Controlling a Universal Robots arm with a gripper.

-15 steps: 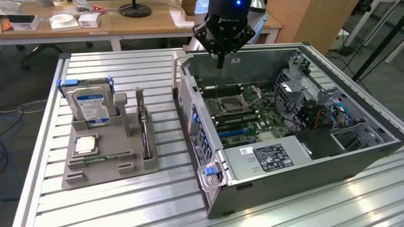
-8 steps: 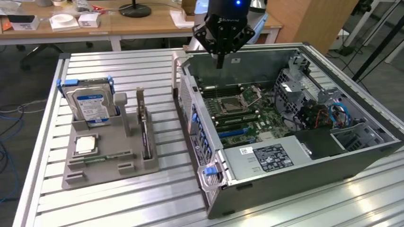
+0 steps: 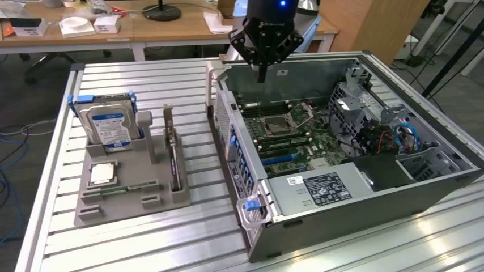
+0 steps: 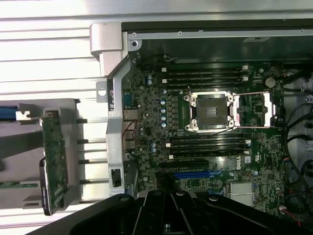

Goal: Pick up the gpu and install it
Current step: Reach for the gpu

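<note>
A: Hanging above the far side of the open computer case, the gripper: how do its black fingers stand?

B: Pressed together into one narrow prong, with nothing between them. Under it lies the green motherboard with its square, metal-framed socket.

A: And the gpu?

B: The gpu stands on edge in a slot of the grey moulded holder. That is outside the case, at the exterior view's left, well apart from the gripper. It is a thin, flat, dark-green card with a silver bracket at its far end.

A: Anything beside it?

B: A silver hard drive with a blue-white label, upright in the same holder, on the ribbed aluminium table.
</note>
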